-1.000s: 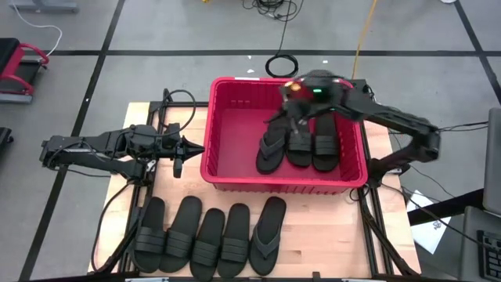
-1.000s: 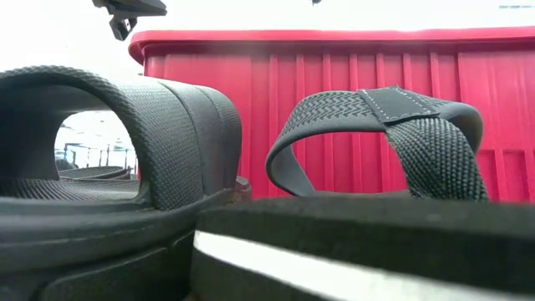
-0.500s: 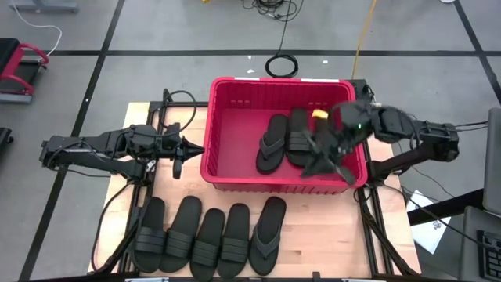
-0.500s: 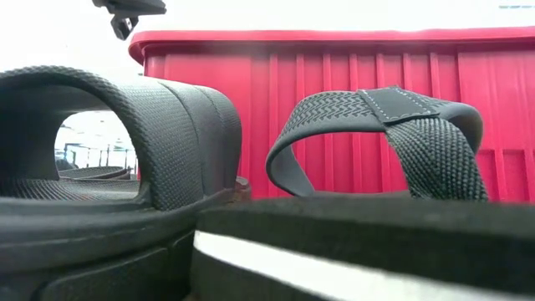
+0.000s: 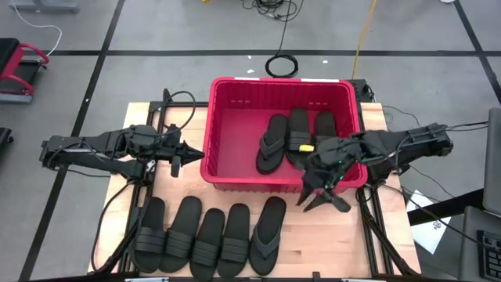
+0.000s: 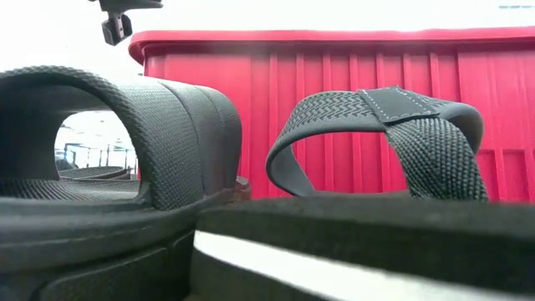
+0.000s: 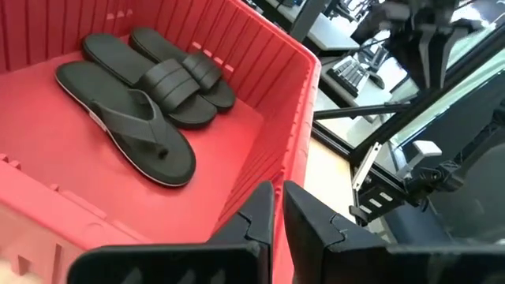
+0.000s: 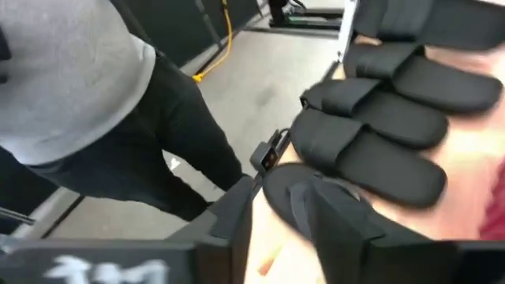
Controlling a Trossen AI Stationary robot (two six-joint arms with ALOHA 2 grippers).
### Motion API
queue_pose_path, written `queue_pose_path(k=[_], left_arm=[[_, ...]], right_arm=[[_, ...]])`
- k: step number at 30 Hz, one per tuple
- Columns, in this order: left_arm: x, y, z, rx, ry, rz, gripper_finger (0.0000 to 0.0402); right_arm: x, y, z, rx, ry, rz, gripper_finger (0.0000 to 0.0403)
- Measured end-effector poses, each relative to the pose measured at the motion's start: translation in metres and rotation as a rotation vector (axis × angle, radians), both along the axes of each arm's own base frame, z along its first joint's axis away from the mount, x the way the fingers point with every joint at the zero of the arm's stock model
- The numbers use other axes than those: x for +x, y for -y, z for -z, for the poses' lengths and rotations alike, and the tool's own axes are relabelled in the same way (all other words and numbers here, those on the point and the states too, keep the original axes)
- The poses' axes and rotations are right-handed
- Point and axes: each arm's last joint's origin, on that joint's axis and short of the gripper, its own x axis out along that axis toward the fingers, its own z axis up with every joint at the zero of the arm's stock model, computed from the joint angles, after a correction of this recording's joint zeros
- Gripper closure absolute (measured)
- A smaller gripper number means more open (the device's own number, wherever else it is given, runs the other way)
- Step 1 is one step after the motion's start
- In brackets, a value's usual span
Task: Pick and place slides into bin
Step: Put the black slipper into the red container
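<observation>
The red bin (image 5: 235, 133) stands at the table's far middle. On its floor lie a black flip-flop (image 5: 270, 143) and two strapped slides (image 5: 297, 131) side by side, also visible in the left wrist view (image 7: 170, 75). Several more slides (image 5: 196, 235) and a flip-flop (image 5: 268, 233) lie in a row along the table's near edge. My right gripper (image 5: 319, 197) hangs open and empty above the bin's near right corner. In its own view it (image 8: 280, 213) points toward the row. My left gripper (image 5: 192, 155) is shut and empty beside the bin's left wall (image 7: 278, 209).
A person in a grey top and dark trousers (image 8: 79, 87) stands on the floor beyond the table's edge, past the row of slides. The low view is filled by a slide's strap (image 6: 150, 134), a flip-flop's thong (image 6: 376, 125) and the bin's near wall (image 6: 334, 67).
My right gripper has swung from above the bin's far part, over the slides inside, toward the table's near right, and now hangs over the bin's near right corner, turned toward the row. My left gripper has rolled about its own axis without leaving its place.
</observation>
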Motion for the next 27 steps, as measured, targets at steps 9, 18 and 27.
queue_pose_path(k=[9,18,27], left_arm=[[0.000,0.000,0.000,-0.003,0.000,0.000,0.0376],[-0.001,0.002,0.002,-0.004,-0.016,0.076,0.0376],[-0.001,0.002,0.003,0.014,-0.032,0.096,0.0376]], right_arm=[[0.030,-0.010,0.066,0.093,0.111,0.050,0.0208],[0.059,-0.030,0.143,0.130,0.082,0.109,0.0204],[0.068,-0.062,0.187,0.033,0.011,0.006,0.0204]])
